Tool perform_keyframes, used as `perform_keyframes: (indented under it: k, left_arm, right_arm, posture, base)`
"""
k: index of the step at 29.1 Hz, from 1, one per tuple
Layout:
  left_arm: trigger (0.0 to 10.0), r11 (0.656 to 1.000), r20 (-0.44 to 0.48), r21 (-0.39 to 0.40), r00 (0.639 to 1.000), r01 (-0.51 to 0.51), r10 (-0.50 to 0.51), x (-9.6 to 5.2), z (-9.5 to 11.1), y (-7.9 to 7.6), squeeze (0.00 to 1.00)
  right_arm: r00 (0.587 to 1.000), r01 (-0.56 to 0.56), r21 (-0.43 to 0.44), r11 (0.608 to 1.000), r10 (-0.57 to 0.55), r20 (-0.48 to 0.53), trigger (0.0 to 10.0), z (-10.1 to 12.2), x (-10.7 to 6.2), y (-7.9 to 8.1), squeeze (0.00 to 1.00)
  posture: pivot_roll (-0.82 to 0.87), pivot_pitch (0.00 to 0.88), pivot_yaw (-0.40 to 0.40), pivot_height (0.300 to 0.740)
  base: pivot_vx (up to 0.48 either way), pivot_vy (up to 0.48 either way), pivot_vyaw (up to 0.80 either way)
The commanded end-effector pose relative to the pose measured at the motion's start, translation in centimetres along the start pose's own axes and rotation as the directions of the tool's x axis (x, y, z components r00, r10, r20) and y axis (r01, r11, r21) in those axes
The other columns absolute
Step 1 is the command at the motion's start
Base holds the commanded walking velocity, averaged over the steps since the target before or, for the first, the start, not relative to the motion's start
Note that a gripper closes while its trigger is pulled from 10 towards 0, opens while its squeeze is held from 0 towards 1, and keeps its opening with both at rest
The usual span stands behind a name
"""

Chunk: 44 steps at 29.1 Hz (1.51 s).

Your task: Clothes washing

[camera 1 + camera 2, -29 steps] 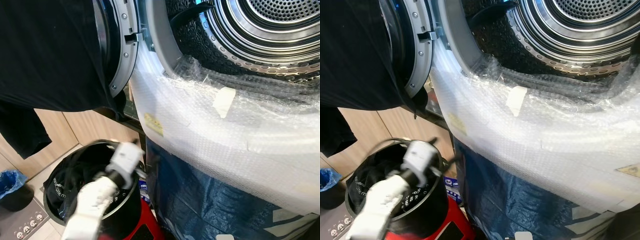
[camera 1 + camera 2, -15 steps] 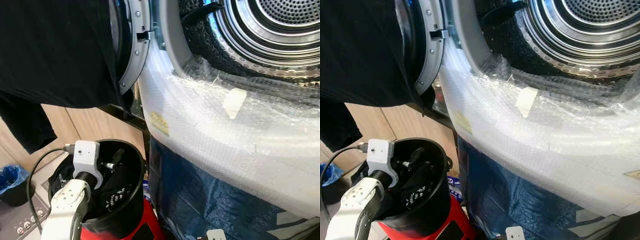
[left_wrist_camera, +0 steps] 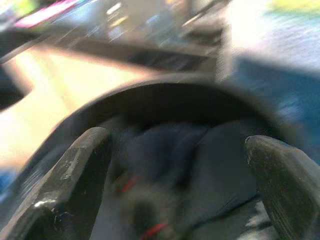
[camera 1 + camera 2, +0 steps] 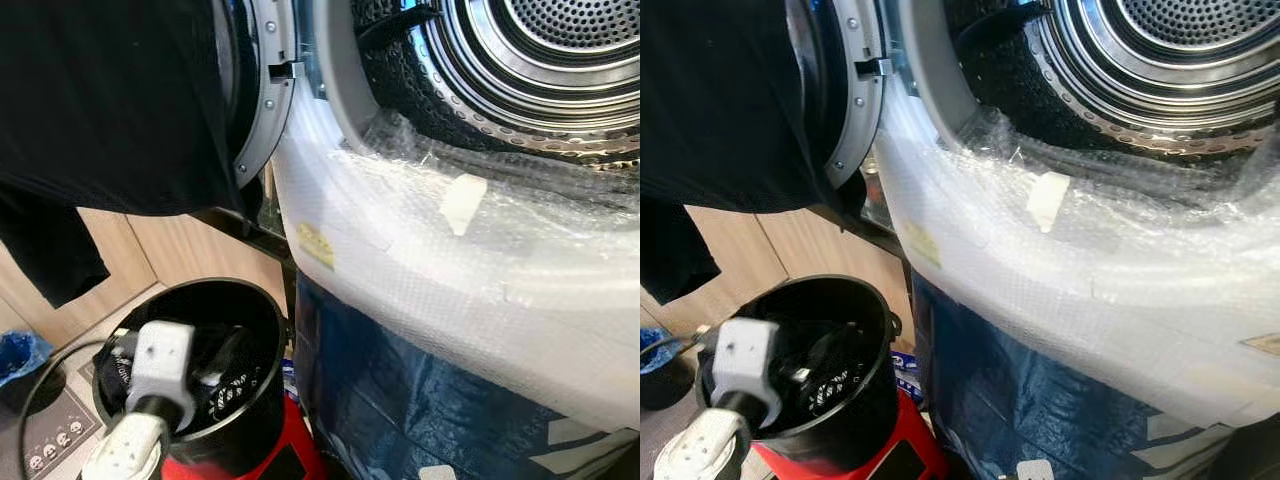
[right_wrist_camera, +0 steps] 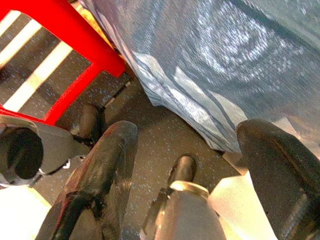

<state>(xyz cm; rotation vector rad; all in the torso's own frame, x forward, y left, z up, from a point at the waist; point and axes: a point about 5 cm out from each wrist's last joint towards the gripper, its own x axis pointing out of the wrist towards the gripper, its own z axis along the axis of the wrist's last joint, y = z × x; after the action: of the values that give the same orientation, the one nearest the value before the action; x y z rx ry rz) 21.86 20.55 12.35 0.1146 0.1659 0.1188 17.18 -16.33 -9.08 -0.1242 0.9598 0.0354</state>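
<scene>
A black bucket stands on a red stool at the lower left and holds dark clothes. My left gripper hangs open over the bucket's mouth, the clothes lying blurred between its fingers. Its white wrist block sits above the bucket's near rim. At the upper right is the washer's steel drum, with its door swung open. A black garment drapes over the door. My right gripper hangs open near the floor, beside the stool's leg.
Bubble wrap covers the washer's front below the opening, and a blue tarp hangs under it. A blue bag lines a small black bin at the far left. Wooden panels stand behind the bucket.
My left arm has swung left across the bucket and then drawn back lower toward its near rim. The head view has shifted a little.
</scene>
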Motion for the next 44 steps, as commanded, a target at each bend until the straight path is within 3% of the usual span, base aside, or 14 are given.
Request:
perform_keyframes:
  k: [1,4,6,11,17,21,31,40,41,42,43,44]
  left_arm:
    - [10.0,0.997,-0.067,-0.009,0.995,-0.077,0.076,0.3,-1.2,2.0,0.00]
    - [10.0,0.999,-0.058,0.046,0.998,0.022,-0.019,0.9,-1.3,1.8,0.00]
    - [10.0,0.996,-0.075,0.092,0.997,0.003,0.004,1.0,-1.7,2.6,0.00]
    - [10.0,0.996,-0.106,0.086,0.994,-0.001,0.010,0.3,-2.6,3.3,0.00]
    - [10.0,0.994,-0.157,-0.022,0.982,0.105,-0.107,0.3,-3.6,2.0,0.00]
    - [10.0,0.990,-0.146,0.017,0.980,0.141,-0.137,0.2,-3.7,1.3,0.00]
    - [10.0,0.979,-0.215,-0.035,0.955,0.201,-0.204,-0.8,-5.3,0.1,0.00]
    - [10.0,0.987,-0.256,-0.029,0.953,0.158,-0.160,-0.5,-5.9,0.4,0.00]
    - [4.6,0.987,-0.255,-0.032,0.954,0.157,-0.160,-0.4,-5.8,0.5,0.00]
    - [0.6,0.987,-0.253,-0.031,0.954,0.158,-0.160,-0.4,-5.8,0.5,0.00]
    - [0.0,0.987,-0.250,-0.028,0.955,0.156,-0.158,-0.4,-5.7,0.6,0.00]
    - [0.0,0.988,-0.248,-0.027,0.956,0.154,-0.156,-0.4,-5.7,0.6,0.00]
  right_arm:
    - [1.000,-0.001,0.006,1.000,0.001,-0.016,10.0,-0.4,-0.1,0.0,0.00]
    - [1.000,-0.001,0.005,1.000,0.001,-0.014,10.0,-0.2,0.0,0.1,0.00]
    - [1.000,-0.010,-0.002,1.000,0.010,-0.008,10.0,0.1,0.0,0.3,0.00]
    - [1.000,-0.017,0.012,1.000,0.017,0.010,10.0,0.5,0.1,0.5,0.00]
    - [0.999,-0.031,-0.015,0.999,0.031,-0.007,10.0,0.0,0.0,0.8,0.00]
    - [0.999,-0.030,-0.016,0.999,0.030,-0.014,10.0,-0.2,0.0,0.7,0.00]
    - [1.000,-0.017,0.013,1.000,0.017,-0.007,10.0,0.0,0.0,0.3,0.00]
    - [1.000,-0.023,0.006,1.000,0.023,-0.001,10.0,0.4,0.1,0.4,0.00]
    - [1.000,-0.026,0.004,1.000,0.026,-0.001,10.0,0.4,0.1,0.5,0.00]
    - [1.000,-0.027,0.000,1.000,0.027,-0.001,10.0,0.4,0.1,0.5,0.00]
    - [1.000,-0.029,-0.002,1.000,0.029,-0.001,10.0,0.4,0.1,0.6,0.00]
    - [1.000,-0.029,-0.001,1.000,0.029,-0.001,10.0,0.4,0.1,0.6,0.00]
  posture:
    - [0.24,0.050,0.090,0.740]
    - [0.25,0.046,0.088,0.740]
    - [0.24,0.044,0.093,0.740]
    - [0.24,0.038,0.099,0.740]
    - [0.24,0.032,0.099,0.740]
    - [0.23,0.030,0.101,0.740]
    - [0.23,0.042,0.097,0.740]
    - [0.24,0.049,0.096,0.740]
    - [0.24,0.050,0.095,0.740]
    - [0.24,0.050,0.095,0.740]
    - [0.24,0.050,0.095,0.740]
    - [0.24,0.054,0.093,0.740]
  base:
    - [0.000,0.000,0.00]
    - [0.000,0.000,0.00]
    - [0.000,0.000,0.00]
    - [0.000,0.000,0.00]
    - [0.000,0.000,0.00]
    - [0.000,0.000,0.00]
    - [0.000,0.000,0.00]
    - [0.000,0.000,0.00]
    - [0.000,0.000,0.00]
    - [0.000,0.000,0.00]
    - [0.000,0.000,0.00]
    - [0.000,0.000,0.00]
